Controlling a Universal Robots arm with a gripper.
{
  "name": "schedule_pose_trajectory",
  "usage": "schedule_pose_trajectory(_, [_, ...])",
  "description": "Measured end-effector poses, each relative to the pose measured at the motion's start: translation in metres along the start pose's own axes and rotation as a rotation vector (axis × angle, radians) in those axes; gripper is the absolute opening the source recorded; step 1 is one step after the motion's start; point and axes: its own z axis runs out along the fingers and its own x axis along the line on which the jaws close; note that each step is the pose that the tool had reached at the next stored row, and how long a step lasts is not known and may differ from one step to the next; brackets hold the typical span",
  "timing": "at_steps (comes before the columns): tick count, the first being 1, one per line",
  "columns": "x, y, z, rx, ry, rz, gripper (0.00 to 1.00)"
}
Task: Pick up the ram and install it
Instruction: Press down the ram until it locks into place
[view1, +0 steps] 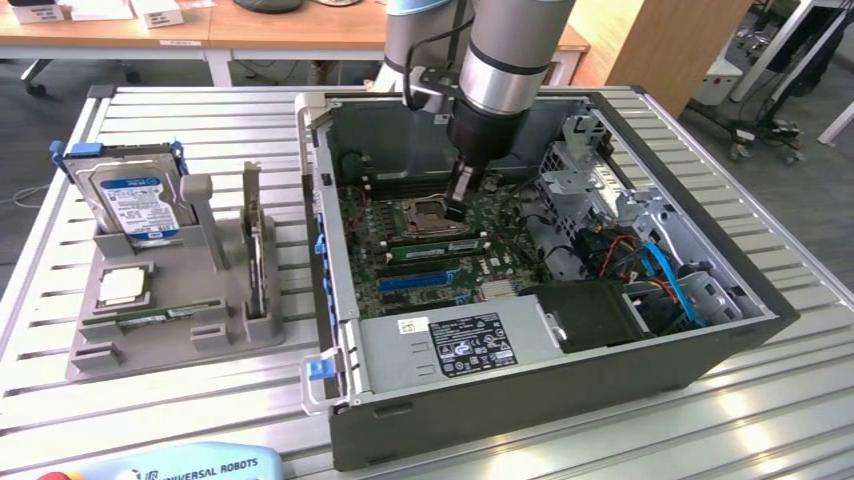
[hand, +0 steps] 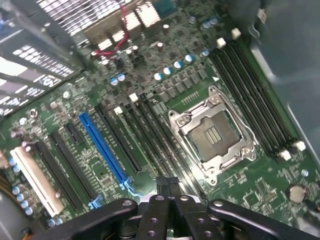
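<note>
Gripper positioned over memory slots

Gripper (view1: 461, 205) fingers closed together, low inside the computer case (view1: 747, 340). The ram (view1: 430, 243) lies in a motherboard (hand: 240, 80) slot beside the processor socket (hand: 212, 134).

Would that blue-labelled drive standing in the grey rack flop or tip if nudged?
The hard drive looks like a rigid metal box, so probably stiff and heavy for its size. It stands on edge in the grey holder, whose walls likely stop it tipping. Its smooth casing may be slippery.
</note>
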Motion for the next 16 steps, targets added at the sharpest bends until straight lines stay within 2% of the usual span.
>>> schedule_pose_trajectory(16, [0.0000, 0.0000, 0.0008, 0.0064, -0.0128, 0.258, 0.10])
